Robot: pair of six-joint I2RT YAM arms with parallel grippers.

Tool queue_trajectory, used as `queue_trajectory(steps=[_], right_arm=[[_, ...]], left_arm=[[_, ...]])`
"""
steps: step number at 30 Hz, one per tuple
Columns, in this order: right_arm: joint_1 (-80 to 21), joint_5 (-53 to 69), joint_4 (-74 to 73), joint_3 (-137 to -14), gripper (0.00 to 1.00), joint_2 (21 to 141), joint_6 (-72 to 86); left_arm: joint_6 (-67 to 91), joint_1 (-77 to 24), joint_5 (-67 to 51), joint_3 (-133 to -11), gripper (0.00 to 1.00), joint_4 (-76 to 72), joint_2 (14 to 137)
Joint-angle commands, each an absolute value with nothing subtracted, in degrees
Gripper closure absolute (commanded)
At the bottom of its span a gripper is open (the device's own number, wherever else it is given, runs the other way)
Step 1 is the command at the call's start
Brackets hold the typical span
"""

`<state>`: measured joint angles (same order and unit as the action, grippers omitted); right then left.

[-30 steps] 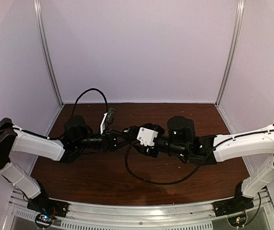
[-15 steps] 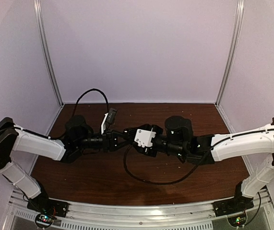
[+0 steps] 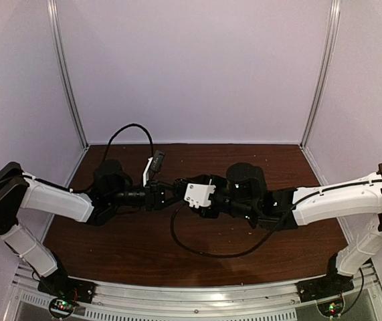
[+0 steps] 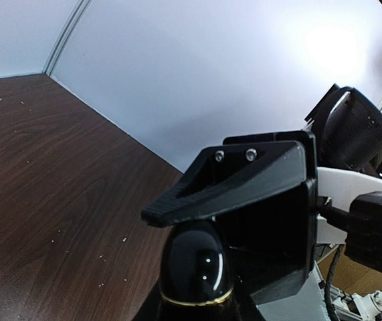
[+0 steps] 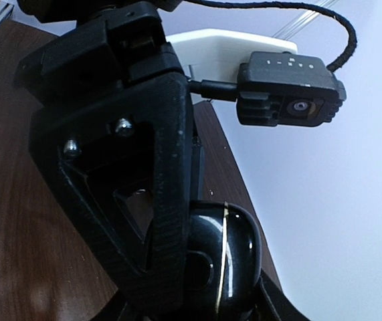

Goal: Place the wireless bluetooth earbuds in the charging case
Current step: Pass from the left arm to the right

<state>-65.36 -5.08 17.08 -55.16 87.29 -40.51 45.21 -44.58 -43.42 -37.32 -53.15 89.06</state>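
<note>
We see a dark brown wood-grain desk inside a small booth. Plain pale lavender walls stand behind the desk and on both sides of it. A slim left post and right post rise from the desk's back corners. A ribbed metal rail runs along its near edge. Pale specks dot the desk, and a bright glare lights the wall above it.

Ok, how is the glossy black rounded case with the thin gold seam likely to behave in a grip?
The glossy black rounded case shows sharp highlights, so it is probably slippery when pinched. Its domed shape suggests it could roll if set down. The gold seam hints at a lid that might spring open if squeezed.
</note>
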Motion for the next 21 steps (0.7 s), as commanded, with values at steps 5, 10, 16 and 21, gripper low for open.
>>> queue_trajectory(steps=[5,10,16,21], right_arm=[[-65.9,-5.7,19.8,-56.0,0.68,87.6,-40.3],[-64.4,-5.4,20.4,-55.1,0.71,87.6,-38.5],[-60.2,-0.4,20.8,-54.7,0.71,88.7,-33.4],[-57.7,4.7,21.3,-55.5,0.73,93.4,-28.3]], left_arm=[[45.3,-45.1,-43.1,-39.0,0.84,-53.3,89.1],[46.5,-43.3,-43.0,-37.5,0.55,-54.9,88.0],[43.8,-39.5,-39.4,-34.8,0.18,-50.9,81.6],[39.3,-34.7,-31.5,-33.7,0.02,-42.4,74.6]])
